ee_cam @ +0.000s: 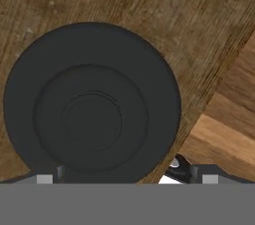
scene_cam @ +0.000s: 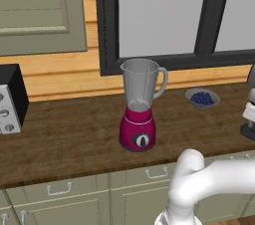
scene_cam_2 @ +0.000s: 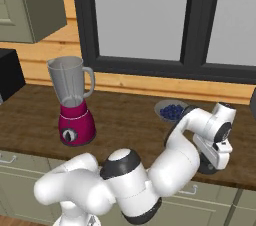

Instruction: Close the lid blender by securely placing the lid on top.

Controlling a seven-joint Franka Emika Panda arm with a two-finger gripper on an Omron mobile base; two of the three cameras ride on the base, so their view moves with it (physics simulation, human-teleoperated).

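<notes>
Blender (scene_cam: 138, 114): It is seen standing upright on the wooden counter (scene_cam: 74, 139), in front of the window. The pink base is at the bottom and the clear jar is on top. The jar's mouth is open — no lid is on it yet.

Lid (ee_cam: 92, 104): The flat round black disc is seen lying flat on the counter near its front edge. In the hand view it is looked at from straight above.

Jaws: The gripper (scene_cam_2: 220, 157) is pointed down at the counter, far off to the right of the blender, past the bowl of blueberries (scene_cam_2: 171, 110). In the hand view only the very tips are seen, one at each side near the bottom, with the lid's near edge between them. They look to be apart, and the lid does not look clamped.

What matters most: The lid is right under the hand, just ahead of the tips. It is round, so no long side has to be lined up. The blender is well apart from the lid, to the left along the counter, and its mouth is much higher up.

Step judged: The lid is probably about to be picked up — it would then need to be lifted high and carried left over the jar.
</notes>
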